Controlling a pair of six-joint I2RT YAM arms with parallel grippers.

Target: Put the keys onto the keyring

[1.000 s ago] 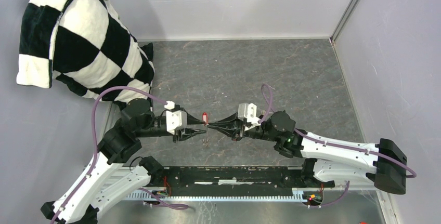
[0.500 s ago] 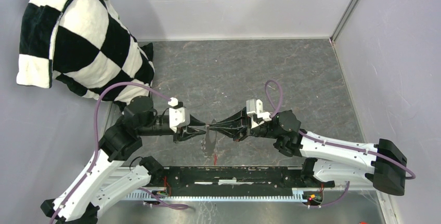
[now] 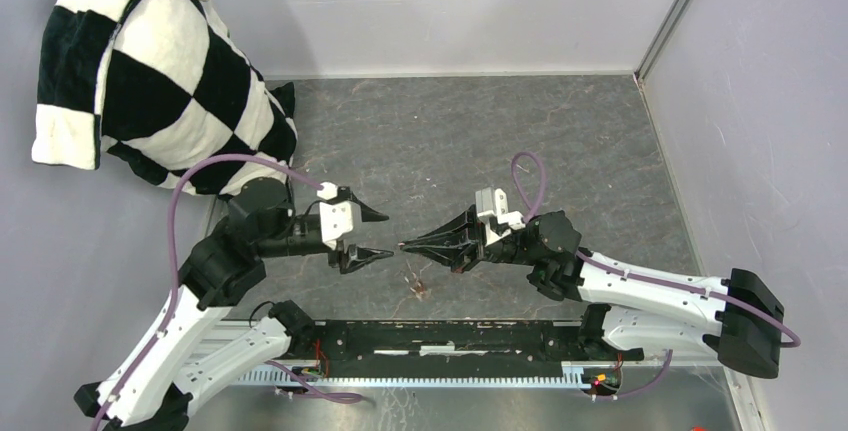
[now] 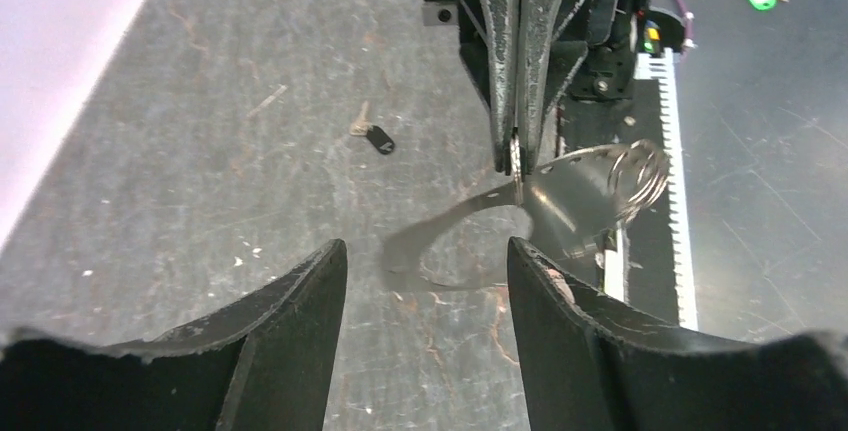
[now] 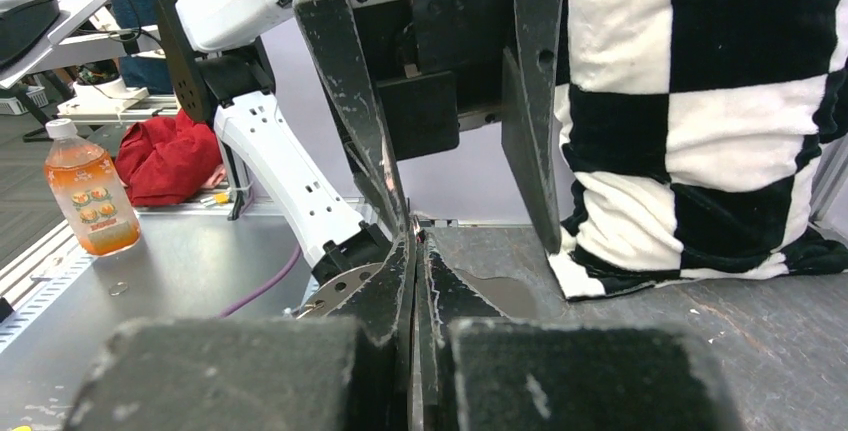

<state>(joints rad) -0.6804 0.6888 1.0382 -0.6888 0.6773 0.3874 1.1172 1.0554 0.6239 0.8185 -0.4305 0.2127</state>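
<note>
Grey mottled tabletop between lavender walls, with a checkered pillow at far left. Overhead view: the left gripper gapes and holds nothing; the right gripper is pinched closed, with a reddish key tag just near of its tips. Left wrist view shows the keyring, blurred, clamped in the right fingers, and the black-headed key lying apart on the table. Right wrist view adds an orange bottle beyond the table.

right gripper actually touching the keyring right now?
Touching. Left wrist view: the right gripper has its jaws shut on the keyring wire, and the blurred loop hangs from its tips.
</note>
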